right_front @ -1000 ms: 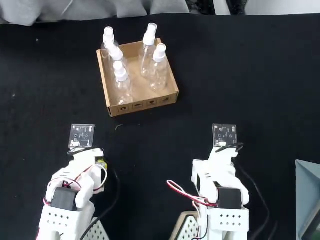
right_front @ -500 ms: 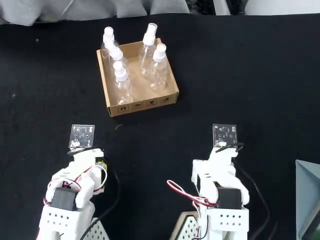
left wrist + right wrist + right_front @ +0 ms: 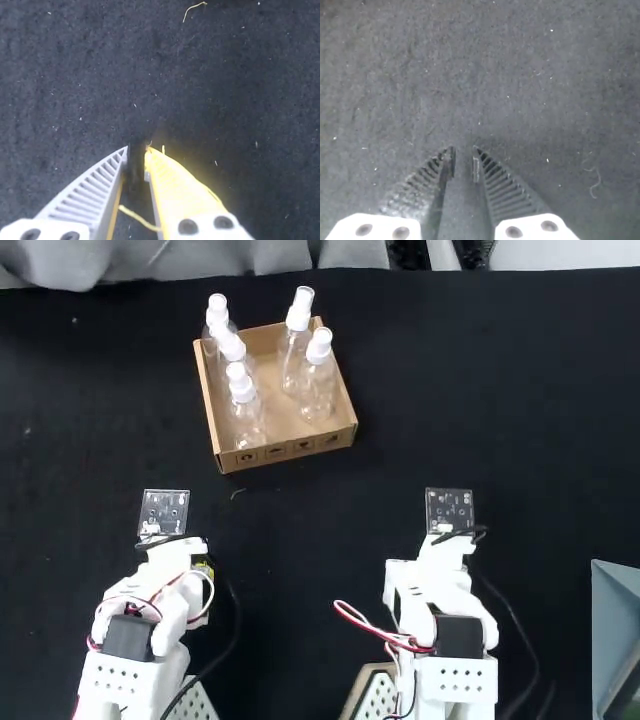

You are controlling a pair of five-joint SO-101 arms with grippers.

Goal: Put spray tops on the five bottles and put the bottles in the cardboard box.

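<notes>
The cardboard box (image 3: 341,400) stands at the back left of the black table. Several clear bottles with white spray tops stand or lean inside it, among them one at the box's far left corner (image 3: 217,324), one at the front (image 3: 243,400) and one on the right side (image 3: 317,370). Both arms rest folded at the near edge, well apart from the box: the left arm (image 3: 150,590) and the right arm (image 3: 440,580). My left gripper (image 3: 136,152) is shut over bare cloth, holding nothing. My right gripper (image 3: 463,156) is shut too, holding nothing.
Black cloth (image 3: 480,390) covers the table, with wide bare room between the box and the arms. A grey object (image 3: 615,630) sits at the near right edge. Grey fabric (image 3: 150,260) lies along the far edge. A small thread (image 3: 194,9) lies on the cloth.
</notes>
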